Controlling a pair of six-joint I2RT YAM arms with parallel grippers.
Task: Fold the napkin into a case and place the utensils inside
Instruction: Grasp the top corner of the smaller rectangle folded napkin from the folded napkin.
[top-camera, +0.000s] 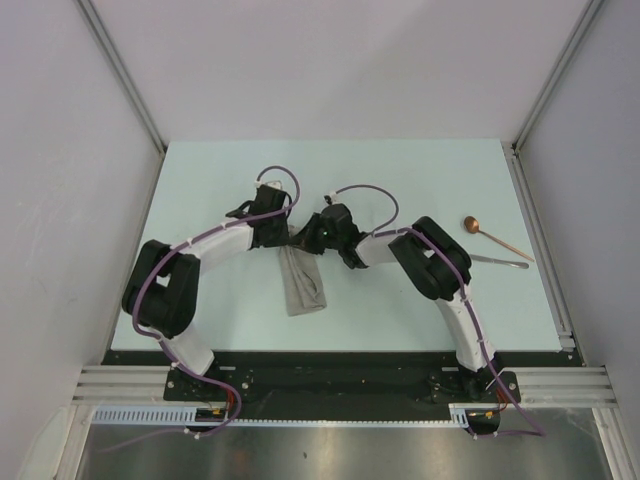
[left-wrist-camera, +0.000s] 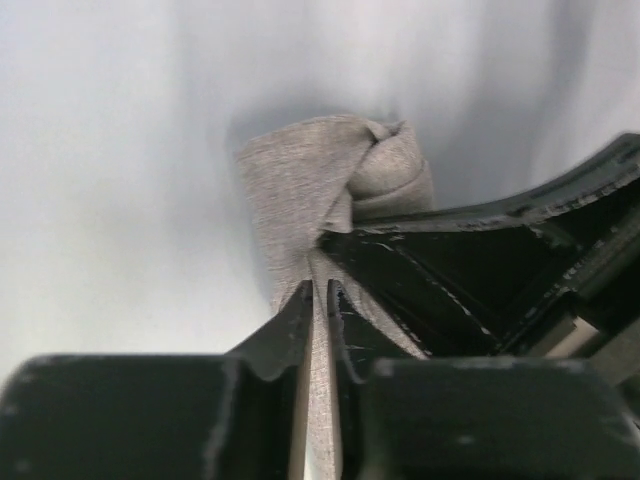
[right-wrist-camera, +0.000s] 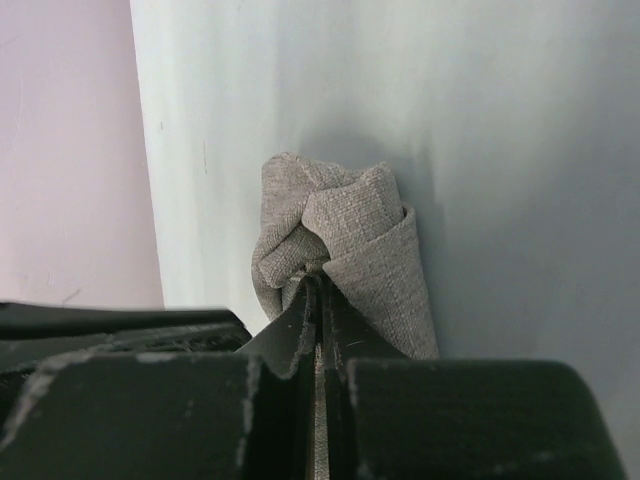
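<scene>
The grey-beige napkin (top-camera: 302, 282) hangs bunched in a narrow bundle at the table's middle, lifted at its far end. My left gripper (top-camera: 283, 238) is shut on its upper edge; the cloth (left-wrist-camera: 320, 190) passes between the jaws. My right gripper (top-camera: 305, 241) is shut on the same end from the right, with the fabric (right-wrist-camera: 345, 245) bunched at its tips. The two grippers are close together. The copper spoon (top-camera: 493, 236) and a thin silvery utensil (top-camera: 498, 262) lie at the right. No folded case shows.
The pale table (top-camera: 420, 170) has a dark front edge (top-camera: 330, 355). White walls and metal rails (top-camera: 540, 250) close in the sides. The right arm's elbow (top-camera: 437, 262) sits just left of the utensils.
</scene>
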